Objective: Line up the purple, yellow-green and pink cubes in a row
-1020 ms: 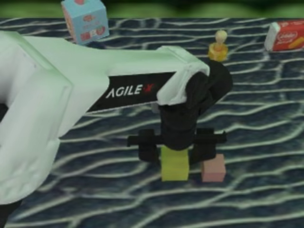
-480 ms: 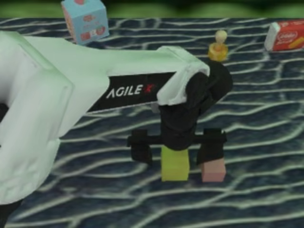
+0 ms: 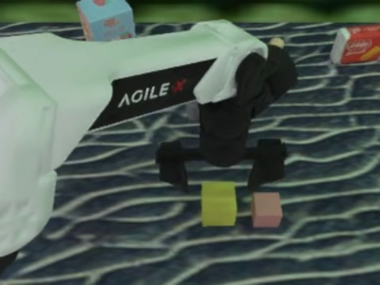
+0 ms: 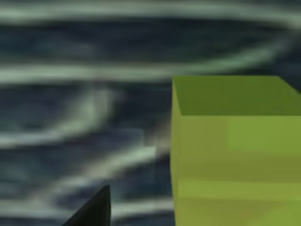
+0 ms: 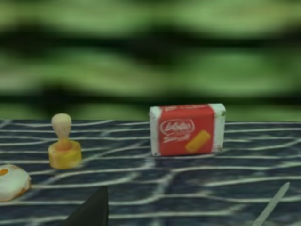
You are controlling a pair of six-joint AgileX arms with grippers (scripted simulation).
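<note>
**Left fingers released above yellow-green cube**

Top view: left gripper (image 3: 221, 167) hangs just behind the yellow-green cube (image 3: 218, 203), fingers spread wide, gripping nothing. Pink cube (image 3: 266, 209) sits just right of the yellow-green cube, apart, on the bench (image 3: 119, 237). Light-blue box (image 3: 105, 19) far behind-left of it, red packet (image 3: 357, 44) far behind-right. Purple cube not visible.

Left wrist view: yellow-green cube (image 4: 235, 150) close up, free of the fingers.

Right wrist view: red packet (image 5: 186, 129), yellow peg (image 5: 64, 142) beside it. Can't tell the right fingers' state.
</note>
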